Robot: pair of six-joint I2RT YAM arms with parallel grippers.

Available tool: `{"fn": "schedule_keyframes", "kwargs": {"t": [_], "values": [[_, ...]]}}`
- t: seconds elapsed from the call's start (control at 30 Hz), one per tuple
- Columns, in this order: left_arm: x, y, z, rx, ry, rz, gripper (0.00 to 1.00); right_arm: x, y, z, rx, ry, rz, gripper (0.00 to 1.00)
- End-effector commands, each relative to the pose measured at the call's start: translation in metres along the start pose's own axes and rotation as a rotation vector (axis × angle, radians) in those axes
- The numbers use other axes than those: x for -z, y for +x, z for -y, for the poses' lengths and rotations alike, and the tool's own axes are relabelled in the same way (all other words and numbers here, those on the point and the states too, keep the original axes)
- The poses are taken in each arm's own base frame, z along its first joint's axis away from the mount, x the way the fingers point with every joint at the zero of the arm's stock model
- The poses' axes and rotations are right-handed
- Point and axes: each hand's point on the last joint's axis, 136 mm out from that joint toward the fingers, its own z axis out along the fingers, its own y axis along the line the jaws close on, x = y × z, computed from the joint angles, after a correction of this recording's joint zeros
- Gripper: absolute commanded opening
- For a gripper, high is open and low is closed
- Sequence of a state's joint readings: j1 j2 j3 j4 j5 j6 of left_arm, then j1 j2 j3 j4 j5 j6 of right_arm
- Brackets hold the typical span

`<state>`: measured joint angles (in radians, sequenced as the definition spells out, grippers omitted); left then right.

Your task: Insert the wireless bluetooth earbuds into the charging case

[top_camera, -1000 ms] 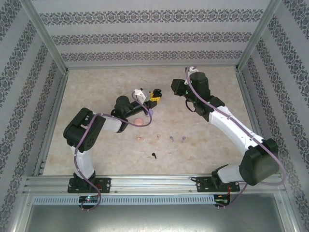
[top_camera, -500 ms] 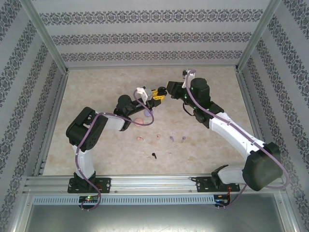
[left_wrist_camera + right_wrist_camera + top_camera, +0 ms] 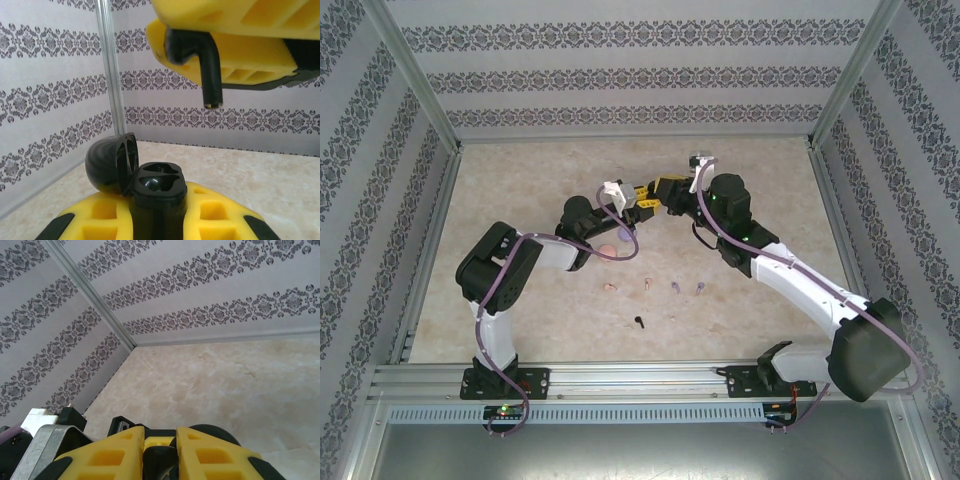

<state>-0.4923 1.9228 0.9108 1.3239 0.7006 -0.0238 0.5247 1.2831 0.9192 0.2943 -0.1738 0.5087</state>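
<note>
My left gripper (image 3: 158, 220) is shut on an open black charging case (image 3: 156, 186), held upright with its lid (image 3: 111, 163) hinged back to the left and two dark sockets showing. Just above it, the right gripper (image 3: 235, 35) is shut on a black earbud (image 3: 200, 52), whose stem points down, apart from the case. From the right wrist, the same black earbud (image 3: 161, 464) sits between the yellow fingers. From above, the left gripper (image 3: 638, 199) and right gripper (image 3: 665, 188) meet over the table's back middle. Loose on the table lie two pink earbuds (image 3: 610, 287), two purple earbuds (image 3: 675, 287) and another black earbud (image 3: 639, 322).
A pink round case (image 3: 608, 251) and a purple case (image 3: 626, 233) lie under the left forearm. Patterned walls and metal frame posts (image 3: 111, 70) enclose the beige table (image 3: 760, 190). A metal rail (image 3: 640, 378) runs along the near edge.
The right arm has swung left and risen a little, bringing its gripper and the black earbud right over the case in the left gripper. The left gripper has barely moved.
</note>
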Motion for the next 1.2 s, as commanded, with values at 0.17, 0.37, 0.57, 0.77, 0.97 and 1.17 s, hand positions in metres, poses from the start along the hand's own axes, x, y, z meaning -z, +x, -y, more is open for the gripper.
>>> {"fn": "schedule_keyframes", "kwargs": {"t": [0.17, 0.37, 0.57, 0.77, 0.97, 1.17], "values": [[-0.001, -0.040, 0.018, -0.106, 0.061, 0.070, 0.00, 0.011, -0.016, -0.008, 0.032, -0.010, 0.086, 0.23], [-0.001, -0.043, 0.022, -0.110, 0.075, 0.073, 0.00, 0.007, -0.018, -0.007, 0.025, -0.008, 0.092, 0.23], [0.000, -0.045, 0.022, -0.115, 0.072, 0.075, 0.00, 0.003, -0.015, -0.006, 0.021, -0.010, 0.081, 0.23], [-0.001, -0.048, 0.022, -0.121, 0.068, 0.078, 0.00, 0.002, -0.009, -0.002, 0.013, -0.004, 0.069, 0.22], [-0.001, -0.052, 0.023, -0.121, 0.073, 0.086, 0.00, -0.001, -0.005, 0.001, 0.006, 0.005, 0.059, 0.22], [-0.001, -0.053, 0.025, -0.120, 0.080, 0.086, 0.00, -0.007, 0.000, 0.003, -0.001, 0.002, 0.044, 0.22]]}}
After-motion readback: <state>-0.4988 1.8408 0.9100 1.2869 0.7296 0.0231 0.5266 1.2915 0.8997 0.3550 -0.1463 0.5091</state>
